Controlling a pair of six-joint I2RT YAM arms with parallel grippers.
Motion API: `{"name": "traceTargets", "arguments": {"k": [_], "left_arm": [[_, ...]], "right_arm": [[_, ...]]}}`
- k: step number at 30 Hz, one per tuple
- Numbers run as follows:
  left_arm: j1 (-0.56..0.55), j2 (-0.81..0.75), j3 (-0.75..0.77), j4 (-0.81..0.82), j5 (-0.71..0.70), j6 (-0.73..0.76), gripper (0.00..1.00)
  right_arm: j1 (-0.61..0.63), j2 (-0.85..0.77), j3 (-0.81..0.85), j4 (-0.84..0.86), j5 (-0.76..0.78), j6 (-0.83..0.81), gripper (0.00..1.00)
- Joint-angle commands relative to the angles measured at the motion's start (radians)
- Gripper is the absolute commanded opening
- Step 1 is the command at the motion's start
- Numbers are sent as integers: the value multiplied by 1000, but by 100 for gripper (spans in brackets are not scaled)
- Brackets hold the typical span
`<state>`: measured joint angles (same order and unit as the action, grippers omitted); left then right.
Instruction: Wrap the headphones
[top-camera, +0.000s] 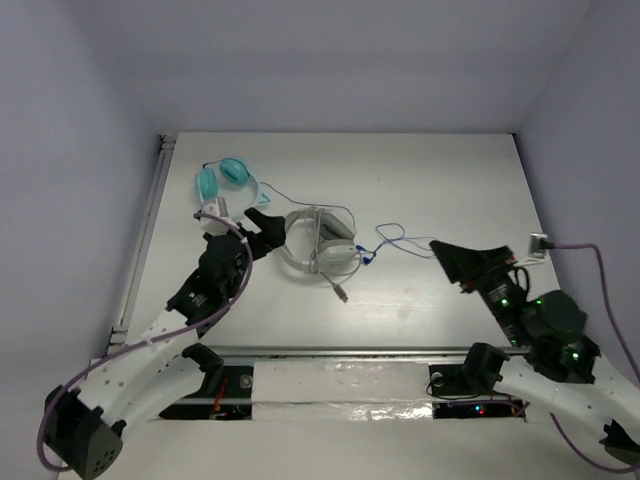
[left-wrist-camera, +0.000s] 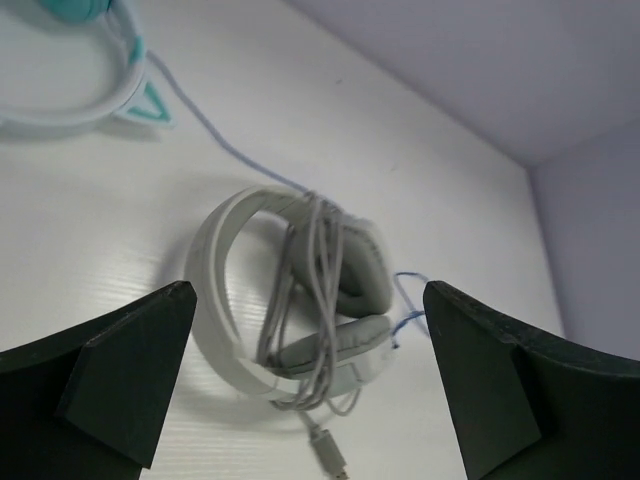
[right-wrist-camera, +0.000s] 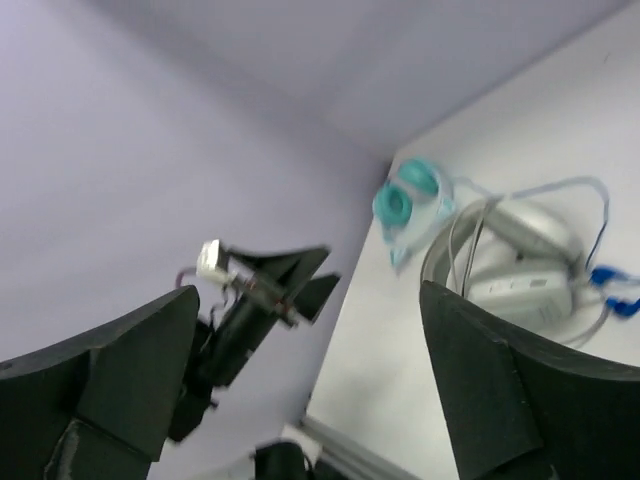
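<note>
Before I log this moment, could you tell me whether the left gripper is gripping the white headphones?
No, the left gripper is open, both jaws clear of the white headphones.

The left arm stretches from the table's near edge toward its left middle, with the left gripper (top-camera: 266, 228) spread wide and holding nothing. The right arm bends inward near the right edge, and the right gripper (top-camera: 450, 265) is equally wide apart.

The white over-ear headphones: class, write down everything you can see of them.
The headphones are white and light grey, plastic-looking, with a broad headband and two oval cushioned cups side by side. Their thin white cable is looped several times around the cups, its plug end trailing loose. They lie flat on the white table, near its middle, with nothing gripping them.
</note>
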<state>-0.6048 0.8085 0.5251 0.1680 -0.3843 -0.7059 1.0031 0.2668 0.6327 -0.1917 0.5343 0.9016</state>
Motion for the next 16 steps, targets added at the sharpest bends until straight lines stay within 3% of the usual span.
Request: {"name": "traceTargets", "arguments": {"k": [1,7,16], "left_arm": [[2,-123,78,-111,56,68,99],[2,-207,237,-235,33,127,99],[2,-218,251,-200,56,157,99]], "right_arm": [[5,-24,102,-178,153,-134,100],[5,-5,197,-304,228,-156,98],[5,-14,202,-290,237,-185,100]]}}
